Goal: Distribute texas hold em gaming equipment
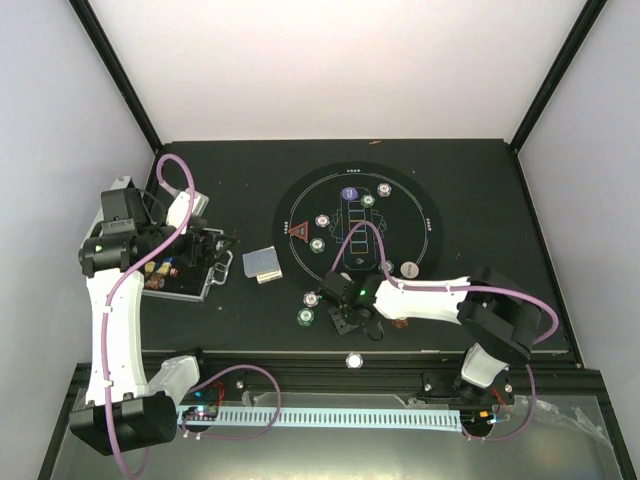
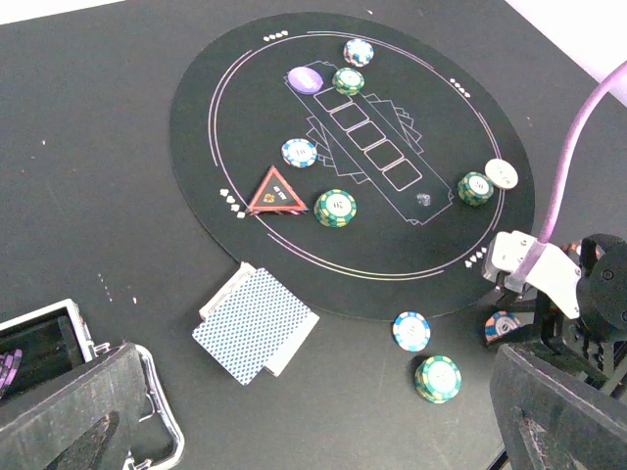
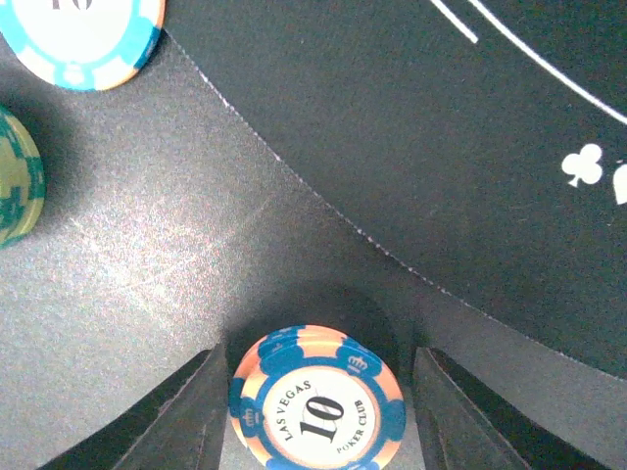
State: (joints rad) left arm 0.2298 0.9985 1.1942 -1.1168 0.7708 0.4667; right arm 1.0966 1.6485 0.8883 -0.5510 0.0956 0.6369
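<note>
Just off the six o'clock edge of the round black felt mat (image 2: 225, 117), found the right gripper (image 3: 315, 364) straddling a short stack of blue-and-orange striped poker chips (image 3: 318, 411), jaws parted, with a slim gap at the stack's three o'clock side. Noted the left gripper (image 1: 208, 245) spread wide above the silver ribbed metal case (image 2: 39, 317), well out at nine o'clock. Spotted grey-blue-backed playing cards (image 2: 257, 323) off the mat near eight o'clock, and a red triangle marker (image 2: 277, 192) on it.

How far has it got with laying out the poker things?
Chips, the purple button and red triangle already sit on the round mat. The right end effector straddles an orange-blue chip beside it. The card deck and several more chips lie off the mat, not yet placed.
</note>
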